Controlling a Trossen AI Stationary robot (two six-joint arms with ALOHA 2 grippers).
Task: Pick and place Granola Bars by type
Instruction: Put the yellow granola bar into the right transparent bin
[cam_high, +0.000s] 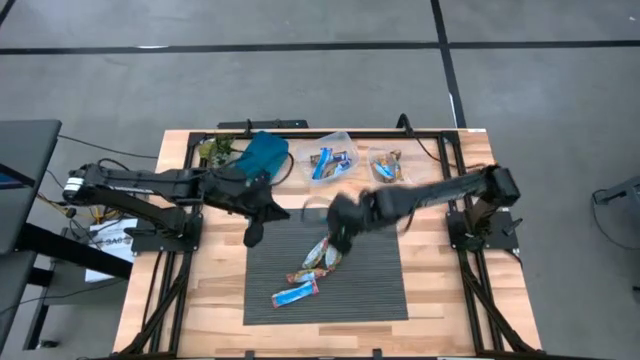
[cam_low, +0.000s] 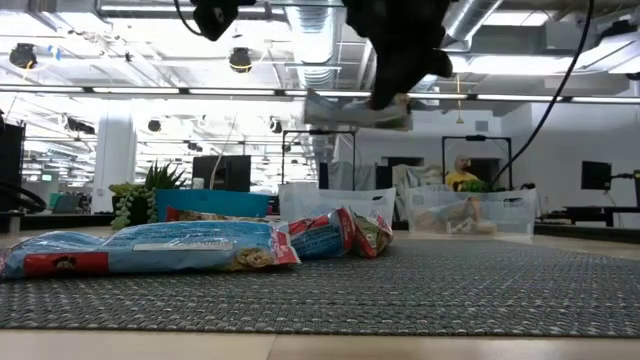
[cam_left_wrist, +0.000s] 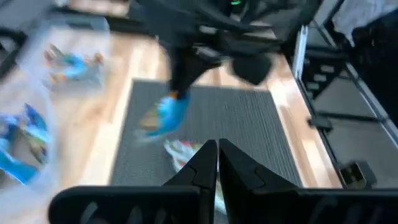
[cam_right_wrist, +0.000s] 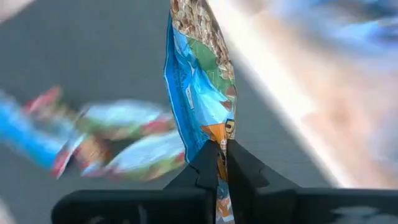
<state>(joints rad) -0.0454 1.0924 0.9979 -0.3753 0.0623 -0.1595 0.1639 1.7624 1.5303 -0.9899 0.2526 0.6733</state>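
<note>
One bar in the air: right hand (cam_right_wrist: 221, 149) is clamped on the end of a blue Granola Bar (cam_right_wrist: 199, 81), which hangs from the fingers above the grey mat (cam_high: 370, 290).
Handling: light, flat and thin by the look of it; the foil wrapper is shiny and likely slippery, and it flexes, so a pinch at the crimped end or across the narrow width seems safest; a hard squeeze could crush the contents.
Bars left on the mat: about four or five, a blue one (cam_high: 295, 293) lying nearer the front edge, and a small cluster (cam_high: 322, 257) of overlapping blue and silvery-green ones.
Bins: three at the table's far edge, one teal bin (cam_high: 262, 152), one clear bin with blue bars (cam_high: 333, 160), and one clear bin with brownish bars (cam_high: 386, 165); counts inside cannot be told.
Left hand (cam_left_wrist: 216, 163): fingers pressed together, empty, hovering near the mat's left far corner.
</note>
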